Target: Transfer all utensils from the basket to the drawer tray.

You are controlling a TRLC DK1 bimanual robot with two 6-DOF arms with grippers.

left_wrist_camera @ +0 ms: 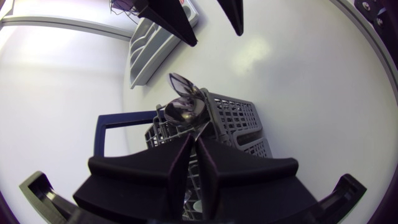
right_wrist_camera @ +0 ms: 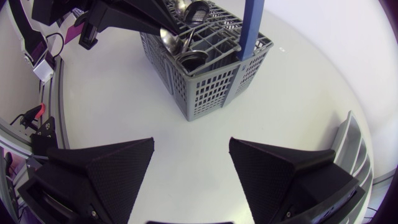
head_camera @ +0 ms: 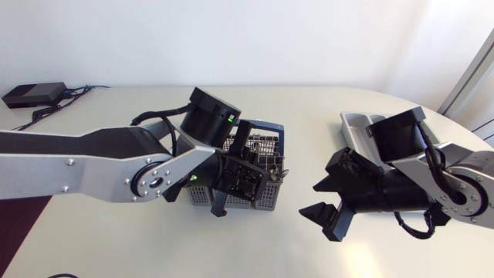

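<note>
Inside the basket (left_wrist_camera: 239, 118), spoons (left_wrist_camera: 183, 111) upright, bowls uppermost.

head camera looks down overhead; both wrist cameras face the basket (right_wrist_camera: 211, 87) closely.

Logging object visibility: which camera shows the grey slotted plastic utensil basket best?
Right wrist view: the grey slotted plastic utensil basket shows nearly whole. In the head view the left arm covers much; in the left wrist view the left gripper hides its near part.
</note>
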